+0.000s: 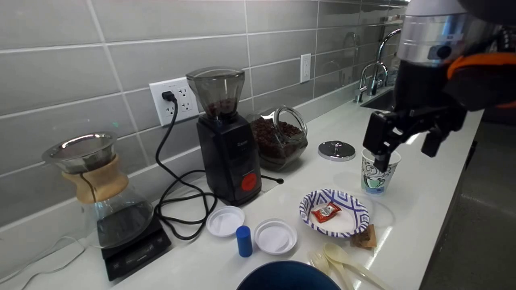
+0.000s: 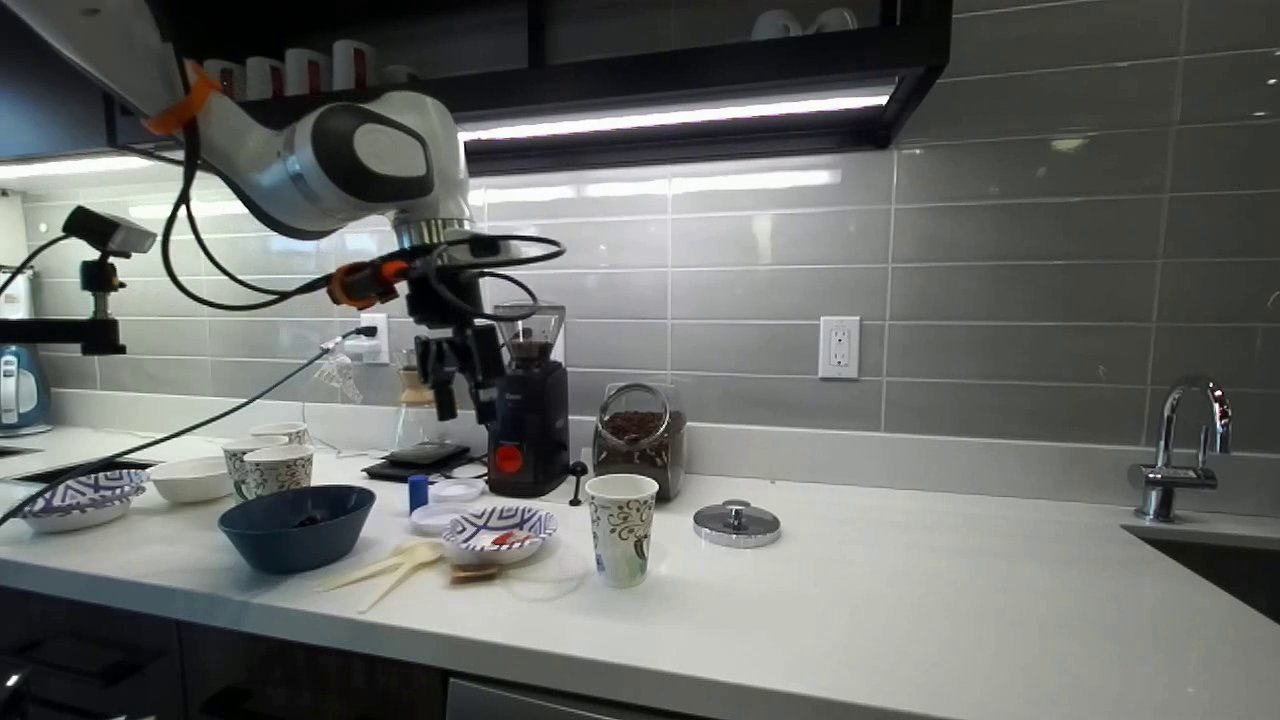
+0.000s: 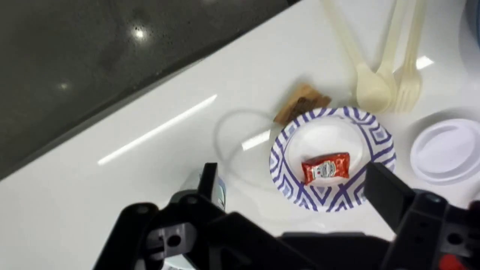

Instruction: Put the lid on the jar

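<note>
The lid [image 1: 336, 150], a shiny round metal disc with a small knob on top, lies flat on the counter; it also shows in an exterior view [image 2: 737, 527]. The jar [image 1: 274, 141] is clear glass with dark brown beans, its round uncovered mouth slanted to one side; it shows again beside the grinder [image 2: 645, 455]. My gripper [image 1: 405, 158] is open and empty, pointing down above the counter, apart from lid and jar; it shows in an exterior view too [image 2: 467, 410]. In the wrist view its spread fingers [image 3: 291, 167] frame the patterned bowl. Lid and jar are out of the wrist view.
A patterned paper cup [image 2: 622, 530] stands in front of the lid. A bowl [image 1: 358, 215] holds a red packet. The black grinder [image 1: 229, 161] stands beside the jar. White discs [image 1: 275, 237], a blue cap [image 1: 244, 241], plastic cutlery [image 1: 342, 262] and a glass carafe [image 1: 121, 217] are also there.
</note>
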You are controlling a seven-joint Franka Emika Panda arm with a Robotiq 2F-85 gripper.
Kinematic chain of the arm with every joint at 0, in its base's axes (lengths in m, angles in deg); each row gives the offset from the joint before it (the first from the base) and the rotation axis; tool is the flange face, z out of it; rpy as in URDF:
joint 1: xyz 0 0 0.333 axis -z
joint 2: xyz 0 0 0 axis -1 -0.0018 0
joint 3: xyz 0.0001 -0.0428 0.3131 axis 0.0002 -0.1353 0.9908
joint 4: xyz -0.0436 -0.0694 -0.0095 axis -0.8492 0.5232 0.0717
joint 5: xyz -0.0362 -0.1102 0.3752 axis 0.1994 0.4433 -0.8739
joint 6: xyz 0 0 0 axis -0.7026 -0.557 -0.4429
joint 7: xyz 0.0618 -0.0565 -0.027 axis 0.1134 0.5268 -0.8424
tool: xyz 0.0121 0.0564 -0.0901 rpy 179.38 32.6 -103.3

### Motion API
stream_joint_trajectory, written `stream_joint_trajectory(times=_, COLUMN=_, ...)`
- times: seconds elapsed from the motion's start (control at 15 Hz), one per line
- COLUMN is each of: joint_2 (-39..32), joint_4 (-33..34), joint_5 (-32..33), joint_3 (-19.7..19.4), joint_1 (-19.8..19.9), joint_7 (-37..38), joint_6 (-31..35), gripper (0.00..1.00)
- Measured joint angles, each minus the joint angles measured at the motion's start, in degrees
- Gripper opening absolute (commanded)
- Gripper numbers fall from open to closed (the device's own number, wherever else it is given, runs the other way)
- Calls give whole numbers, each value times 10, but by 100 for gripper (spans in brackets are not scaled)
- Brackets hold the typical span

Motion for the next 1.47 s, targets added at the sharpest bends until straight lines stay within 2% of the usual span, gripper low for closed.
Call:
stream_joint_trajectory(times=0.33, joint_2=-121, joint_4=78, joint_5=37, joint_3=-37, joint_1=-1, joint_7=-123, joint_6=115, gripper=100)
stream_joint_trajectory(times=0.6, joint_2=-212, joint_4=140, joint_5=82, joint_3=-41, joint_1=-2, joint_7=-140, joint_6=216, gripper=100)
stream_joint_trajectory(times=1.07, joint_2=-223, joint_4=146, joint_5=82, joint_3=-47, joint_1=-6, joint_7=-140, joint_6=221, gripper=100)
stream_joint_trajectory(times=1.27, joint_2=-239, joint_4=148, joint_5=43, joint_3=-48, joint_1=-7, joint_7=-198, joint_6=241, gripper=100)
stream_joint_trajectory(times=1.33, joint_2=-250, joint_4=149, joint_5=26, joint_3=-49, joint_1=-7, joint_7=-225, joint_6=255, gripper=75)
stream_joint_trajectory(times=1.4, joint_2=-262, joint_4=152, joint_5=1, joint_3=-49, joint_1=-7, joint_7=-257, joint_6=272, gripper=74)
stream_joint_trajectory(times=1.47, joint_2=-276, joint_4=157, joint_5=-20, joint_3=-49, joint_1=-7, joint_7=-289, joint_6=289, gripper=66)
